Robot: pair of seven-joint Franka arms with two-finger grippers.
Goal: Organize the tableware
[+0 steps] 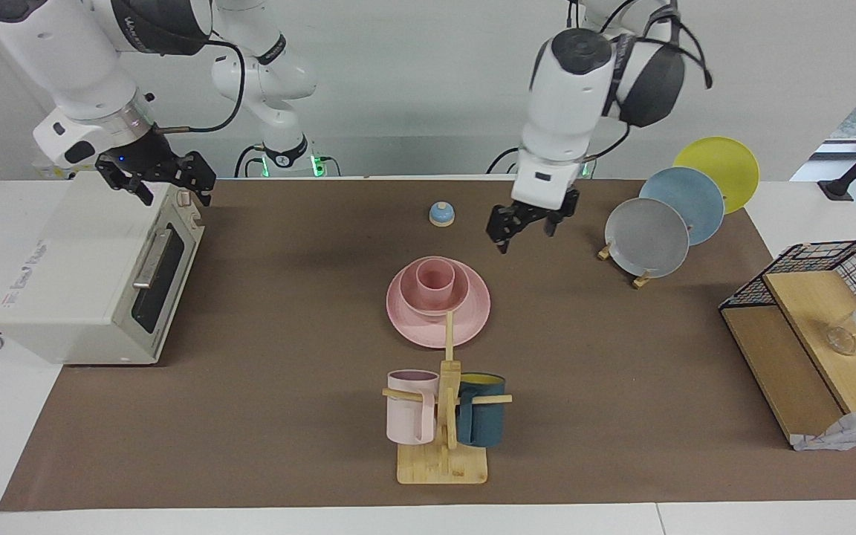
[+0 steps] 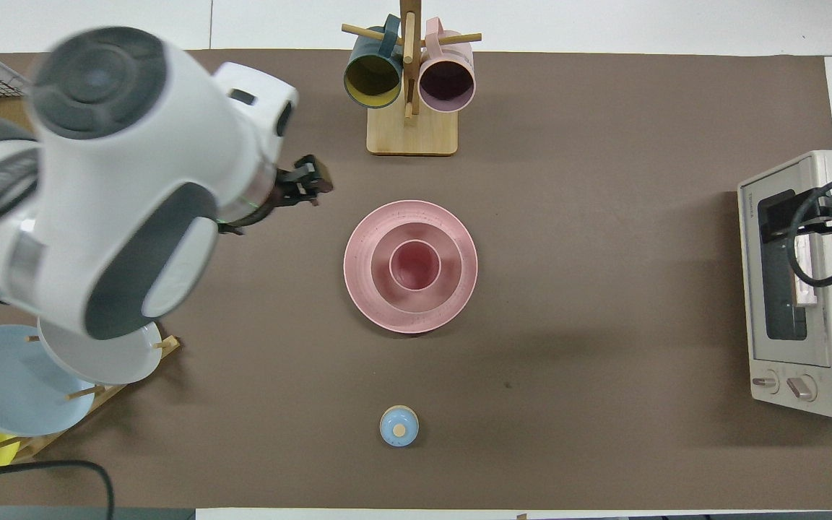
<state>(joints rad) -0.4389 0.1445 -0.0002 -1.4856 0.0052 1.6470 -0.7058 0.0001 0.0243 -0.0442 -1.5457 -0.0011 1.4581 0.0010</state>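
A brown mat (image 1: 621,371) covers the white table, with a pale wall at the robots' end. In the facing view, the pink plate (image 1: 438,325) lies in the middle of the mat, the bowl (image 1: 434,290) sits on it and the cup (image 1: 435,280) stands upright in the bowl, so the 3 pieces are already nested. I judge them to be light and stiff, with a smooth matte surface that may slip a little; the cup is best taken across its rim wall, the bowl by its rim, and the flat plate only by its edge, which is hard to catch from above. The left gripper (image 1: 523,229) hangs over bare mat between the stack and the plate rack (image 1: 643,279), its fingers wide apart and holding nothing. The right gripper (image 1: 157,178) waits over the oven (image 1: 93,282), fingers spread and empty. A small blue bell (image 1: 441,214) lies nearer to the robots than the stack. The mug tree (image 1: 444,416) stands farther from the robots, just beside the plate, and its post could block a low approach from there. In the overhead view, the left gripper (image 2: 304,188) shows beside the plate (image 2: 365,289), toward the left arm's end; the cup (image 2: 414,265) is centred in the bowl (image 2: 441,289). The left arm covers part of the grey plate (image 2: 116,361), and the bell (image 2: 399,426) is well apart from the stack.
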